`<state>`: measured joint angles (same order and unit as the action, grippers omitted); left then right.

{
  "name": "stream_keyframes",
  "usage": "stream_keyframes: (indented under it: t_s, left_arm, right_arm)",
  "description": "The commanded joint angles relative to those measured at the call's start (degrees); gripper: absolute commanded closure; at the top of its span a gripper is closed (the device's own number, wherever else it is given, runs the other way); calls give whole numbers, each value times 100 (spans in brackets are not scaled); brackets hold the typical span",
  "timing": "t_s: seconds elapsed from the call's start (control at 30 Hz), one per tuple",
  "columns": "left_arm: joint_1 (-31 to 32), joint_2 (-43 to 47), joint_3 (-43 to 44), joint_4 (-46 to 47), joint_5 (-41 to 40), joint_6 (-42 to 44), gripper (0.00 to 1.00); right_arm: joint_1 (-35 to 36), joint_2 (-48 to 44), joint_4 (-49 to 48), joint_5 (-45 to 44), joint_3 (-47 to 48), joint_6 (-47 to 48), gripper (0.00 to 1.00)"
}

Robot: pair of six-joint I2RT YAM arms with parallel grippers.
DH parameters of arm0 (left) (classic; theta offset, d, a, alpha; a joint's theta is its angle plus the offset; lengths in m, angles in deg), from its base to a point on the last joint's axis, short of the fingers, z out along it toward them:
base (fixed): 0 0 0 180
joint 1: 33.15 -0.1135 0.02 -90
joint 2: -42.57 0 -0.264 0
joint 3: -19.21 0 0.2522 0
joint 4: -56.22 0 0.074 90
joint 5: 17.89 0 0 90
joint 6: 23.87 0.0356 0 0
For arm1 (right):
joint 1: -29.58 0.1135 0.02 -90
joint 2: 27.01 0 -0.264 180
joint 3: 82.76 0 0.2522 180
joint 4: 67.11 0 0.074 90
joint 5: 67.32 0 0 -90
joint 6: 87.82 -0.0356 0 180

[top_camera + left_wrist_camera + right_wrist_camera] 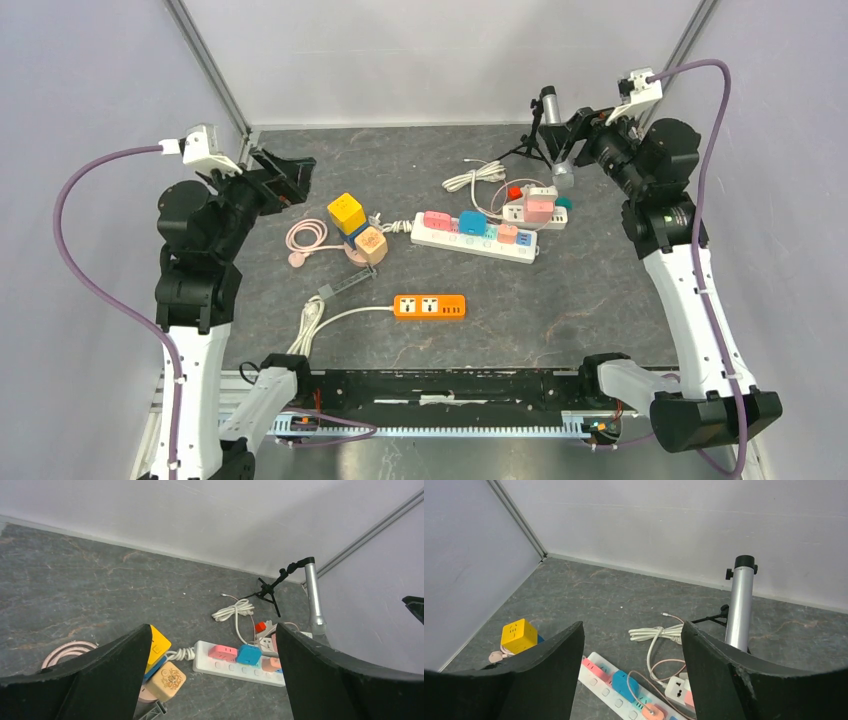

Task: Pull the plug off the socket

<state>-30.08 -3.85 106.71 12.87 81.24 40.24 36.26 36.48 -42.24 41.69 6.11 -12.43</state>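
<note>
Grey stone-patterned table [600,300] lay under me, walled in by pale panels, and my 2 claws hung above its far half with nothing in them. My left gripper [287,180] had its fingers spread wide and was aimed across at the white power strip [475,240] in the middle. My right gripper [562,150] hovered at the far right beside the small tripod [530,148], fingers apart too, gripping nothing. The strip carried a pink plug [437,220], a blue plug [472,222] and smaller ones at its right end, all seated in their sockets as far as I could see. By my reckoning none of the job was done: no plug was touched, and the reach, the grip and the pull were all left. An orange strip [429,306] lay nearer, with nothing plugged into it that I could see.
</note>
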Motion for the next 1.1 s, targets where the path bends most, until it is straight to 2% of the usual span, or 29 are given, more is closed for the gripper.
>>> stream_keyframes:
  t_s: [0.0,0.17,0.33,0.4,0.53,0.7,0.9,1.07]
  left_arm:
    - [-19,158,-185,428,58,-487,0]
    - [-18,217,-441,12,-357,-748,0]
    - [-25,162,-573,194,-277,-713,0]
    - [-18,7,-515,198,85,-565,0]
    - [-25,-661,-343,188,1452,-877,0]
    - [64,-1147,-592,385,1891,-1243,0]
    - [141,-1277,-931,403,1300,-1194,0]
    - [142,-1443,-1095,-245,-114,-960,0]
  right_arm:
    - [-10,-168,-344,34,-229,-93,24]
    - [-15,-160,-300,270,-293,118,20]
    - [-9,-64,-81,-12,-384,235,19]
    - [-14,-76,-30,-259,-536,238,18]
    - [-10,-53,355,-700,-704,313,15]
    - [-9,-10,899,-825,-960,394,13]
    - [158,-61,683,65,-1604,273,13]
    - [1143,73,379,-257,-1828,254,13]
